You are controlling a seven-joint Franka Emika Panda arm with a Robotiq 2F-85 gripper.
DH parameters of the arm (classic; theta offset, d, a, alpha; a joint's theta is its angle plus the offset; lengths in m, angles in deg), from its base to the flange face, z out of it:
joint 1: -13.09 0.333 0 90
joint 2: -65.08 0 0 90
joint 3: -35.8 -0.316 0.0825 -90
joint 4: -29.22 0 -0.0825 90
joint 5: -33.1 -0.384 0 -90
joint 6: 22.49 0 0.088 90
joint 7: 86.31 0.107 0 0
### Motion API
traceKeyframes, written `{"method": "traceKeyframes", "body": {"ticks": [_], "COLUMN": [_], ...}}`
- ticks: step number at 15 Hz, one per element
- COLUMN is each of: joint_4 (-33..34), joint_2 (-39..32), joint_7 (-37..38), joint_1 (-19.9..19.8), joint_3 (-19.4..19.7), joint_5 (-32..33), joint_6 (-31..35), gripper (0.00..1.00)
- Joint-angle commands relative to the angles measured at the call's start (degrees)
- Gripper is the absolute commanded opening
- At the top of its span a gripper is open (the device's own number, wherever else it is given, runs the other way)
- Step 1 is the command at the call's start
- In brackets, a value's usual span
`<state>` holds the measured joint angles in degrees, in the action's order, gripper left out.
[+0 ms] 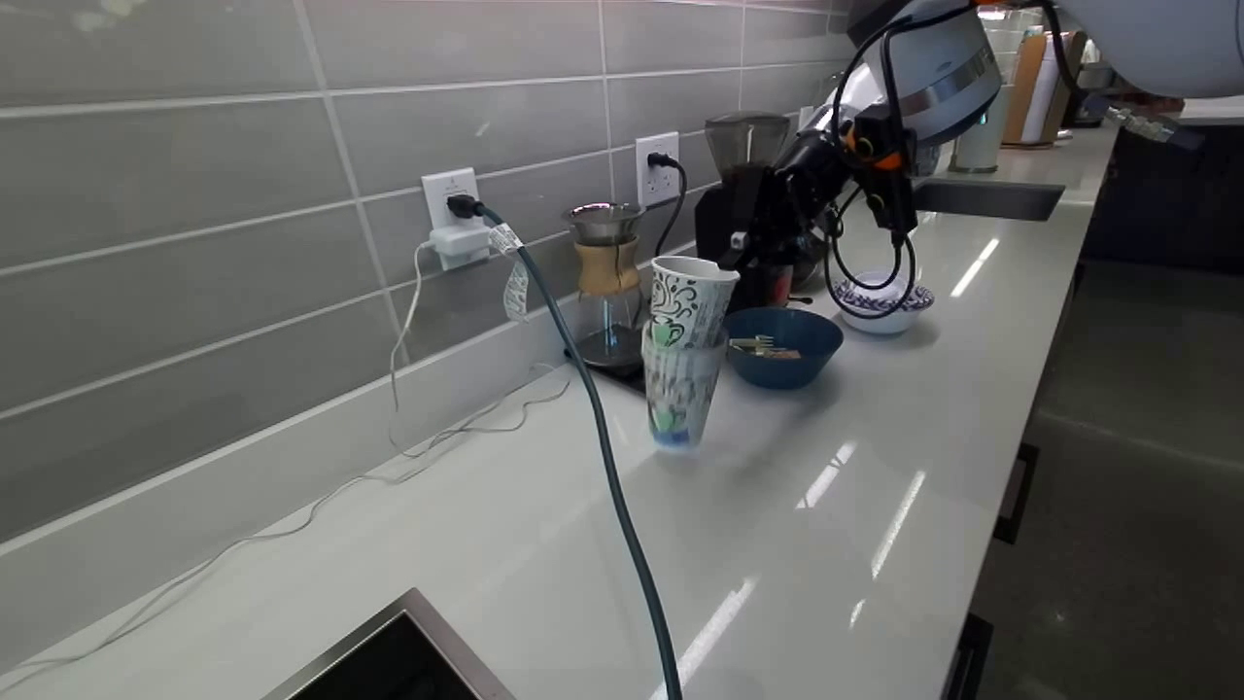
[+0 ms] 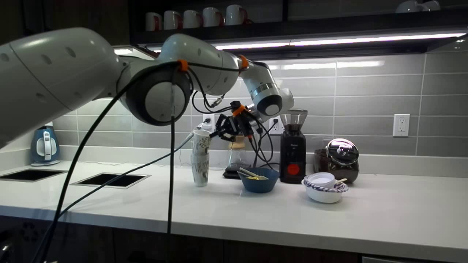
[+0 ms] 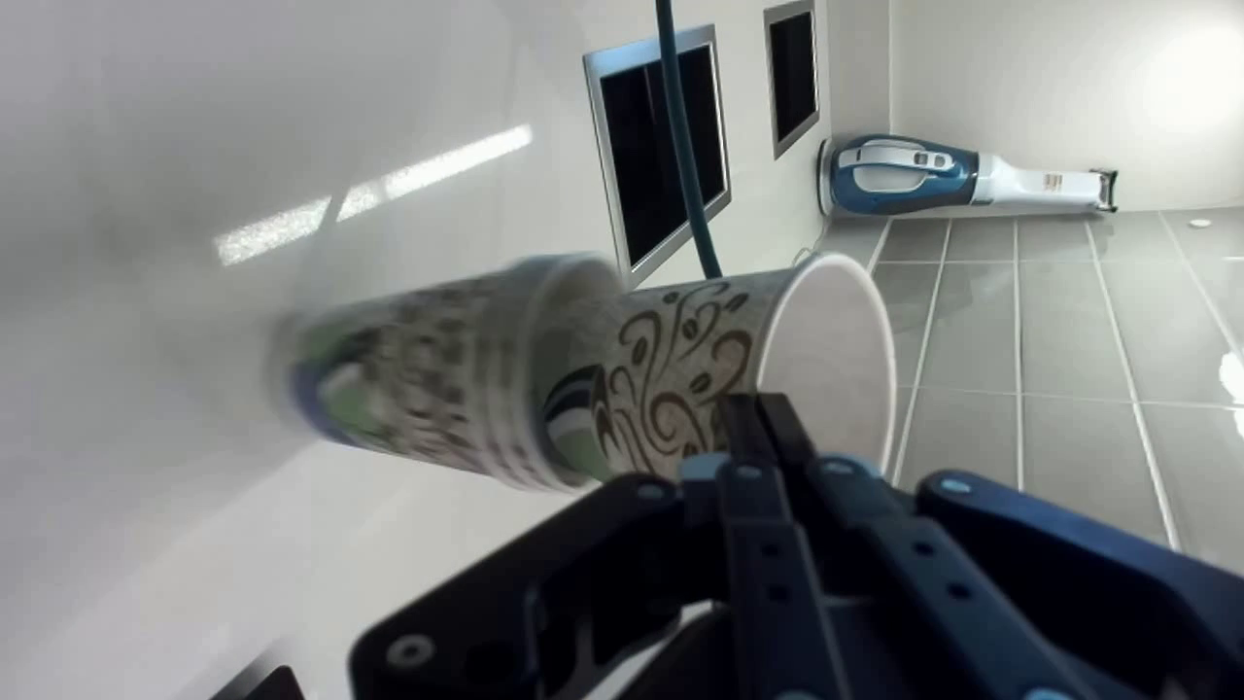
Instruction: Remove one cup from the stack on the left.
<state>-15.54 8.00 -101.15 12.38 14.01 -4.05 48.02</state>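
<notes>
The cup [image 1: 677,303], white paper with dark swirls, is upright with its lower part inside the stack [image 1: 680,389]. It also shows in an exterior view [image 2: 201,141] and in the wrist view [image 3: 671,360]. My gripper [image 3: 768,408] is shut on the cup's rim, with one finger outside the wall and one inside the mouth. The gripper also shows in both exterior views [image 1: 731,262] [image 2: 212,135], coming from the bowl side. The stack is blurred in the wrist view [image 3: 418,379]; I cannot tell if its base touches the counter. The cup's bottom is hidden.
A blue bowl [image 2: 257,185] with utensils stands beside the stack. A glass coffee maker [image 1: 608,267] is near the wall behind it. A black grinder [image 2: 292,153] and white bowls [image 2: 323,195] are farther along. A thick cable [image 1: 607,457] passes in front in an exterior view.
</notes>
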Motion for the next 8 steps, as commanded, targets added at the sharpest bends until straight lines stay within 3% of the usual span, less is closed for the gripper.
{"method": "traceKeyframes", "body": {"ticks": [1,2,8], "joint_4": [1.7,0.6,0.8], "joint_2": [-0.9,0.1,1.3], "joint_7": [2.6,7.1,7.9], "joint_1": [-0.7,-0.3,-1.0], "joint_3": [-1.2,0.6,-0.9], "joint_5": [-1.8,-0.9,-2.4], "joint_6": [-2.5,-0.2,-0.4], "gripper": [0.01,0.01,0.01]}}
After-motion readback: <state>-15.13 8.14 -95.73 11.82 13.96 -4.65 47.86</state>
